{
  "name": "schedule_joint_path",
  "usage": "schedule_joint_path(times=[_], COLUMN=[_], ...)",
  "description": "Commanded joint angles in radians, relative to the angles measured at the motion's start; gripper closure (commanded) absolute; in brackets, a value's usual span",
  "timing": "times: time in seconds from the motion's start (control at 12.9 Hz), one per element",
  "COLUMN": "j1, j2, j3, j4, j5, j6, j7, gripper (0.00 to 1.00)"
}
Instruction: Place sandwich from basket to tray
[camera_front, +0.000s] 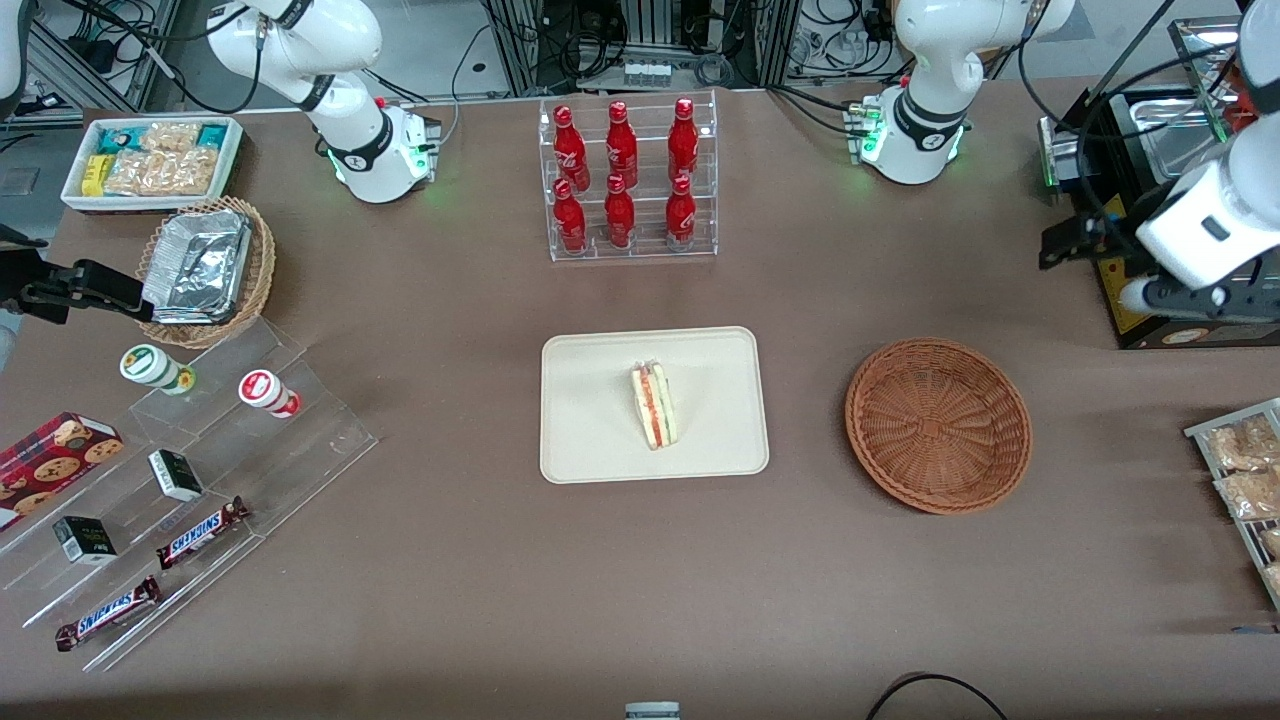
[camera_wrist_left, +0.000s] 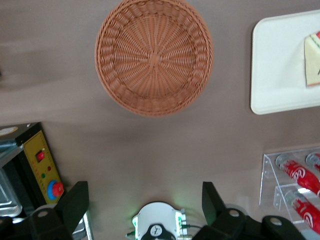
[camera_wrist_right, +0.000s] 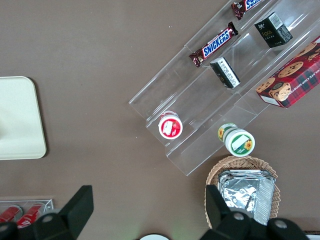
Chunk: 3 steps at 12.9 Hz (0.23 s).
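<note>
Snickers bars (camera_front: 152, 568) on a clear stepped stand, then the sandwich (camera_front: 654, 405) resting on the tray (camera_front: 590, 440).

Brown cloth covers the table (camera_front: 480, 580); the cream tray lies at its middle with the wedge lying on it, its red and green filling edge showing. Beside the tray, toward the working arm's end, sits the empty reddish wicker basket (camera_front: 938, 425). Well apart from the sandwich, the left gripper (camera_wrist_left: 145, 205) hangs raised at the working arm's end of the table, its two fingers (camera_wrist_left: 76, 204) spread wide and holding nothing. Farther from the camera than the tray stands a clear rack of red bottles (camera_front: 625, 175), with cables and equipment frames past the table edge.
</note>
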Motion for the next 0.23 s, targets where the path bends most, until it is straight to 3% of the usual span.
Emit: schedule_joint_path(times=[0.0,0.16], j1=[0.013,0.011], j2=[-0.075,-0.077], j3=[-0.013,-0.008], j4=[-0.042,-0.045], j5=[-0.001,-0.001], j6=[-0.018,-0.011], j7=[0.022,0.024], gripper=[0.0,0.0])
